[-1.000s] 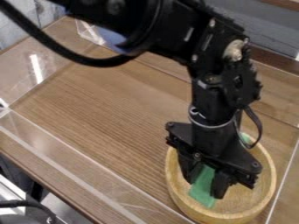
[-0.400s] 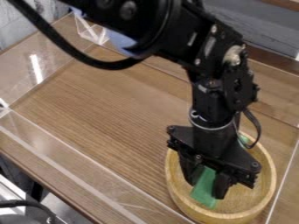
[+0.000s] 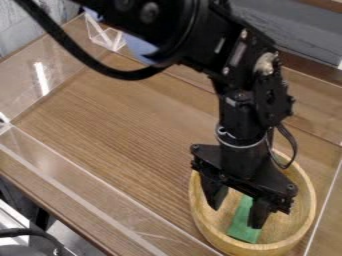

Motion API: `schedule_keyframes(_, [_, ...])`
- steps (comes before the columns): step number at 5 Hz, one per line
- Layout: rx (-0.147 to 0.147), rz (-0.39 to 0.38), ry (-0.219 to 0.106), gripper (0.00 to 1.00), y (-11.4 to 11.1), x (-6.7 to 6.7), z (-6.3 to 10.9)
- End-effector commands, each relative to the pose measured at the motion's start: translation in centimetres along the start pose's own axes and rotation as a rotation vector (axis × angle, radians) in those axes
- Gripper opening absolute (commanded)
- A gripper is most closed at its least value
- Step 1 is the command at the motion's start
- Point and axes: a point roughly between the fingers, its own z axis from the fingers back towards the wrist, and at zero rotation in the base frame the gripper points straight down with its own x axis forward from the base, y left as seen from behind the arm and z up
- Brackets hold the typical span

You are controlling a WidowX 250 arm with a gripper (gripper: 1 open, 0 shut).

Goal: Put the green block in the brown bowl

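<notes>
Bowl of pale tan wood, round, shallow and thick-rimmed, sits nearest us at the lower right corner of the table; in it we see the green block, a flat mint bar, leaning tilted. Directly above, the black gripper points down with fingers spread wide, flanking the block's upper end. Behind, we note brown wood-grain tabletop edged with clear glossy panels, open leftward.
</notes>
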Motion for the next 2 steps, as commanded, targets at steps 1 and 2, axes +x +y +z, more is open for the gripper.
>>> schedule_keyframes(1, [-0.018, 0.018, -0.028, 1.0, 0.21, 0.79, 1.34])
schedule_keyframes(2, [-0.022, 0.026, -0.027, 1.0, 0.48, 0.99, 1.54])
